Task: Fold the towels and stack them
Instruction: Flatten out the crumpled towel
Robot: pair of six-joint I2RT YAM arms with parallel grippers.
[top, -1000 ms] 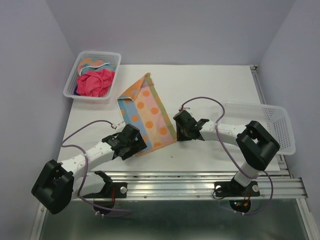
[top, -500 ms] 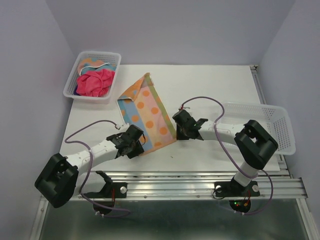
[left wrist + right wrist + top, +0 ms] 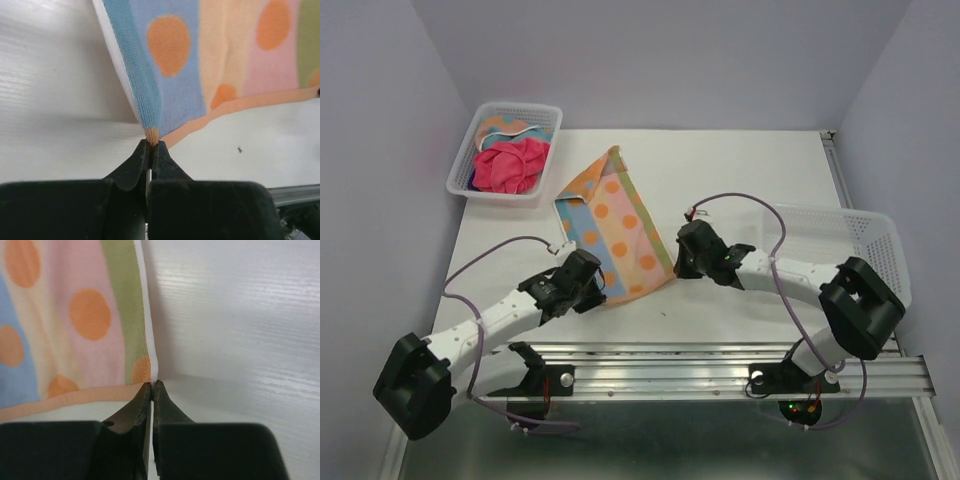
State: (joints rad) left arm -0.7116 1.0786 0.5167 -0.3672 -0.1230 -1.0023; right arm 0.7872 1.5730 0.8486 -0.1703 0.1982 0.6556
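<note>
A towel [image 3: 615, 225] striped in blue, peach, pink and green, with orange dots, lies half folded at the table's middle. My left gripper [image 3: 598, 290] sits at its near left corner. In the left wrist view, that gripper [image 3: 151, 145] is shut on the orange tip of the towel [image 3: 210, 55]. My right gripper [image 3: 678, 262] sits at the near right corner. Seen from the right wrist, the gripper [image 3: 152, 385] is shut on the white edge of the towel [image 3: 75, 325]. A pink-red towel [image 3: 508, 165] and a patterned one [image 3: 510, 127] lie crumpled in the back-left basket.
A white mesh basket [image 3: 460, 180] holding the other towels stands at the back left corner. A second white mesh basket [image 3: 850, 240] stands at the right edge, behind my right arm. A metal rail [image 3: 720, 365] runs along the near edge.
Both grippers have closed on the towel's near corners, the left one from wide open. The left arm has risen a little and the right arm's elbow has swung to the right.
</note>
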